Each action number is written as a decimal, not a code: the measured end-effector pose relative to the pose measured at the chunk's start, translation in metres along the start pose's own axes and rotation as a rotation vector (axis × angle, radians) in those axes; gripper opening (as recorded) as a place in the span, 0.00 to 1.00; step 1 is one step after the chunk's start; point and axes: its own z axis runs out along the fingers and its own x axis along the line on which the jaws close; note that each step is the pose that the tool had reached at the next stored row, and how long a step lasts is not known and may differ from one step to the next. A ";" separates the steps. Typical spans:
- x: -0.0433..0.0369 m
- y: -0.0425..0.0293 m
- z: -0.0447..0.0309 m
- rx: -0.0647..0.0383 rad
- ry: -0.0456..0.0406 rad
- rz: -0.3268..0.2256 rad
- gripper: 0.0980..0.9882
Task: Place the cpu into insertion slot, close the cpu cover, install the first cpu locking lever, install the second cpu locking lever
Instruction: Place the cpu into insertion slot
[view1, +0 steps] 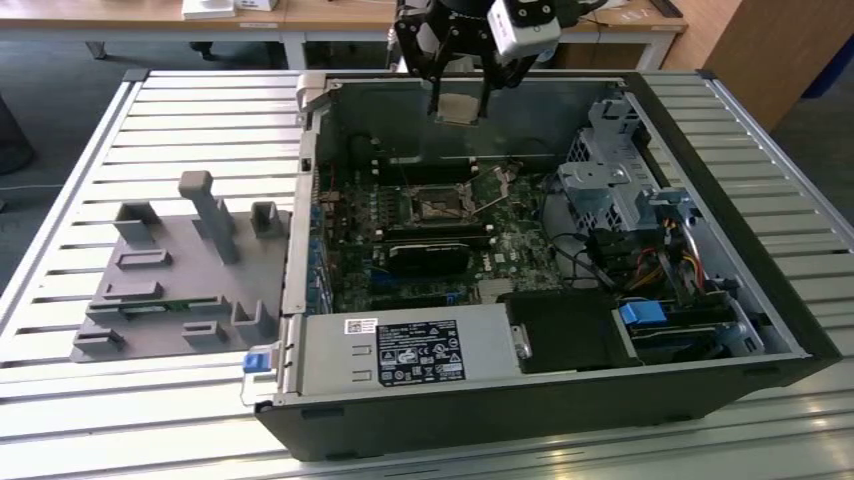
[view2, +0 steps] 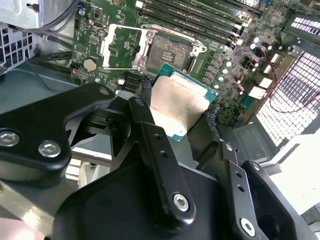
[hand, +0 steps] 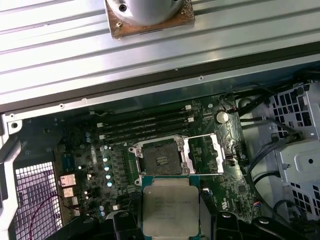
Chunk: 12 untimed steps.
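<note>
One cpu is clamped in my gripper, high over the far wall of the case in the exterior view; the slot lies nearer and lower.

In the second wrist view, the fingers pinch two opposite cpu edges.

In the first wrist view, the bare slot lies straight ahead of the cpu, with the cover flipped open beside it.

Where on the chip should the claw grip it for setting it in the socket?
By two opposite thin edges, coming from above. The chip is a flat square, so an edge pinch leaves its underside free to meet the open socket. In both wrist views the claw grips it that way, pinching it from each side.
</note>
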 end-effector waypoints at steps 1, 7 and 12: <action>0.0000 0.0000 0.0000 0.000 -0.0004 0.004 0.50; 0.0000 -0.0001 0.0003 0.001 -0.0029 0.029 0.50; 0.0000 0.0001 0.0005 0.004 -0.0060 0.054 0.50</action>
